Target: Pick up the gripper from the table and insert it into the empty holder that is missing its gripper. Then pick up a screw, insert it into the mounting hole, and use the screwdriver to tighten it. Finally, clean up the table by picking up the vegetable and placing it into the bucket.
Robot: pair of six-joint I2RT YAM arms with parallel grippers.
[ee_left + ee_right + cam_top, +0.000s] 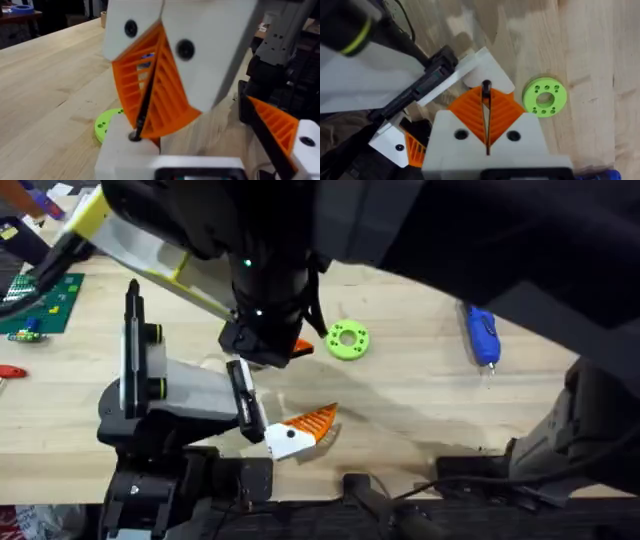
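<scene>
My right gripper is shut on a thin dark screw. The screw's tip touches a hole in the white base of the gripper, whose orange tip pokes out by the holder's black bracket. The holder stands at the left, and a second orange finger is mounted at the bracket's near end. My right arm's wrist hangs over the bracket's far end. The blue screwdriver lies at the right. The vegetable and the bucket are out of view.
A bright green flat ring lies just right of the work spot. A green circuit board sits at the far left edge. My right arm's dark bulk spans the upper right, close under the camera.
</scene>
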